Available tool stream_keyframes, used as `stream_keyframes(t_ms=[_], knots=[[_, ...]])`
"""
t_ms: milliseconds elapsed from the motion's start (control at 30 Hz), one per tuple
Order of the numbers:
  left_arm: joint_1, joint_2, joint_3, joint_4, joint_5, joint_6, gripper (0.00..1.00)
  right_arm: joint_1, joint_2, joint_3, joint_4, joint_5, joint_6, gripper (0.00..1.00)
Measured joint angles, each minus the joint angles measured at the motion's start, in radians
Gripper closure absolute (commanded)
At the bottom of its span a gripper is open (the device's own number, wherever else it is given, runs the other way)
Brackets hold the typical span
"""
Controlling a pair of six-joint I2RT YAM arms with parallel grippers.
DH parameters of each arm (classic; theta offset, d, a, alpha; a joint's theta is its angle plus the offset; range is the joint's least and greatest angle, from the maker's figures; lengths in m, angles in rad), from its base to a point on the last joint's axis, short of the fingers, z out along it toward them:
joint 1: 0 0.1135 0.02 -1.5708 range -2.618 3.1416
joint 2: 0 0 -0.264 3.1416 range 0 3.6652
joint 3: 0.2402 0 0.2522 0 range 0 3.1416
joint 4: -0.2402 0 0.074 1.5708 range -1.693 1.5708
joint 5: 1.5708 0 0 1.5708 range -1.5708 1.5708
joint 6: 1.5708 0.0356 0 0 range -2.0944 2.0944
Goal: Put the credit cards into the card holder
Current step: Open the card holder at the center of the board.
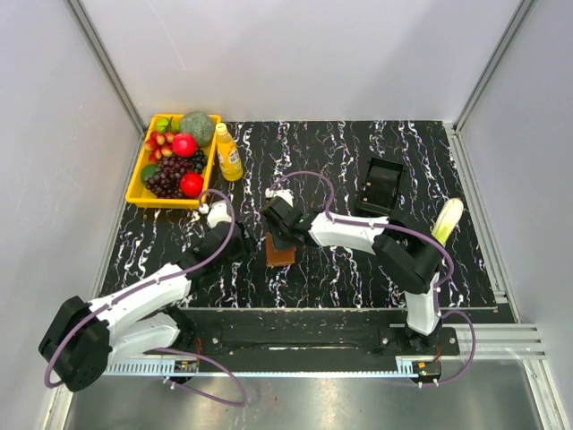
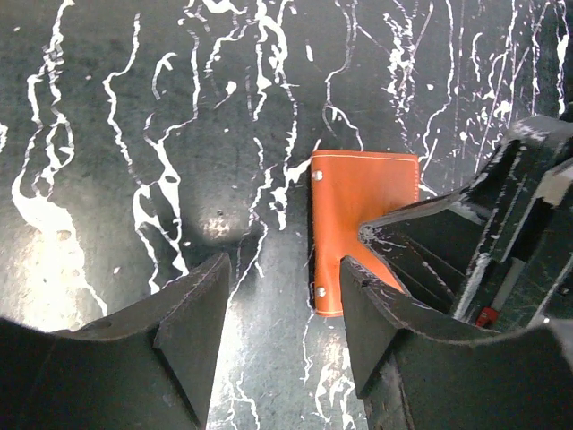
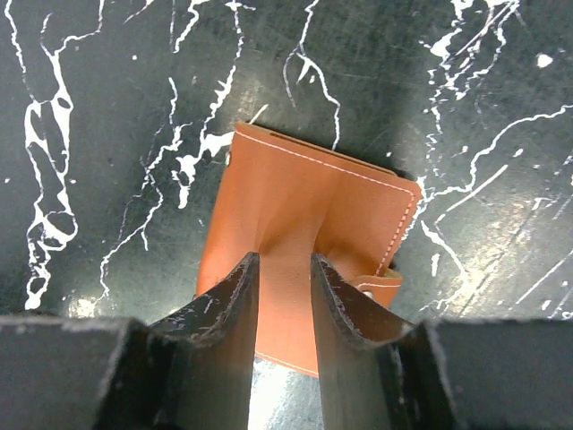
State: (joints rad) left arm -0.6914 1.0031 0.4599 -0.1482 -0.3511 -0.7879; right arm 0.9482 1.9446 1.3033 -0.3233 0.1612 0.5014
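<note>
The right tool (image 3: 283,262) is part open over the card holder (image 3: 304,197), which is laid folded on the worktop (image 3: 107,107); left tool (image 2: 285,264) is held open beside it. No cards seen; insertion judged not started.

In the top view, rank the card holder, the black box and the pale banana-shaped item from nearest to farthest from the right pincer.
1. card holder: mid-table, right at the right pincer.
2. black box: farther back and to the right.
3. pale banana-shaped item: farthest, near the table's right edge.
</note>
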Motion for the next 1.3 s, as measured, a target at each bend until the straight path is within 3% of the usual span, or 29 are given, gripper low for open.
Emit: stream_keyframes(t_ms=[500, 733, 933, 1100, 1300], knots=[[0.000, 0.228, 0.090, 0.131, 0.130, 0.073, 0.46, -0.039, -0.062, -0.082, -0.019, 0.080, 0.014, 0.64], [0.000, 0.344, 0.090, 0.201, 0.201, 0.068, 0.48, -0.080, -0.090, -0.139, 0.024, 0.010, 0.048, 0.64], [-0.001, 0.397, 0.090, 0.269, 0.243, 0.042, 0.58, -0.110, -0.101, -0.185, 0.087, -0.089, 0.085, 0.66], [0.001, 0.430, 0.090, 0.287, 0.245, 0.035, 0.69, -0.127, -0.105, -0.211, 0.133, -0.138, 0.115, 0.74], [0.000, 0.430, 0.075, 0.319, 0.236, 0.021, 0.62, -0.146, -0.132, -0.252, 0.168, -0.164, 0.151, 0.85]])
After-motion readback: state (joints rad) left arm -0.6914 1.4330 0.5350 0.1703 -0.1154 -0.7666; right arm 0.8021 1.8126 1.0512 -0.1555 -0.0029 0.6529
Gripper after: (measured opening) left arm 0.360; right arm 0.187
